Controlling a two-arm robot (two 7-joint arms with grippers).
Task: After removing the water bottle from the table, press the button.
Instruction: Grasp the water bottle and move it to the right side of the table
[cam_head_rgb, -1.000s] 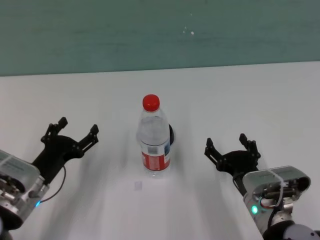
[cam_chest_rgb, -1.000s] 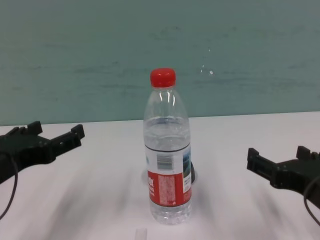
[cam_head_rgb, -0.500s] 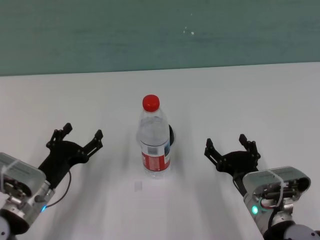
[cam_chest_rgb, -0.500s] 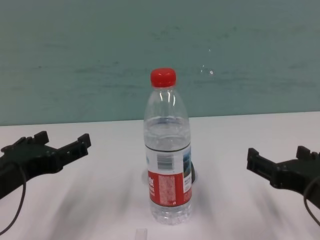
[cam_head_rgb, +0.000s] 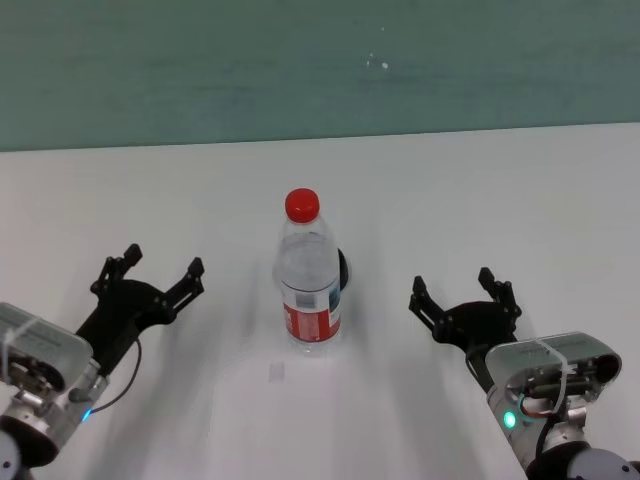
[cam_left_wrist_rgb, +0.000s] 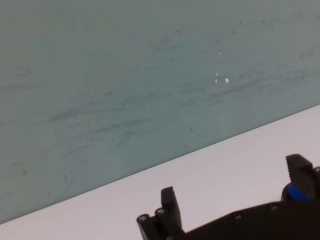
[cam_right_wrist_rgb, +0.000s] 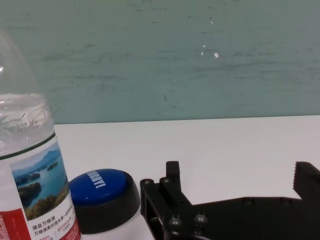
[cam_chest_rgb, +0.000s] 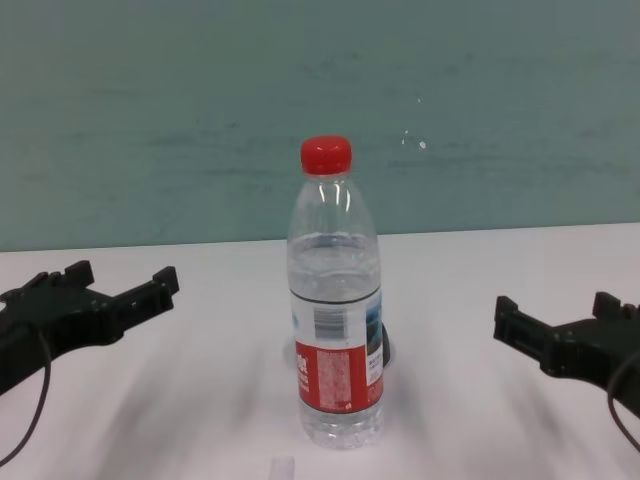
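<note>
An upright water bottle (cam_head_rgb: 308, 273) stands directly in front of the button (cam_right_wrist_rgb: 103, 198), blocking the near approach. Bare table (cam_head_rgb: 480, 200) lies open either side, between the bottle and both spread grippers.

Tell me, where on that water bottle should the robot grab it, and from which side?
Probably around the straight label band of the water bottle, coming in level from the robot's right, where the open right tool stands closest. The bottle stands upright, tall and round, so a sideways clamp on the body fits. The button sits just behind it, so reaching from behind looks awkward.
</note>
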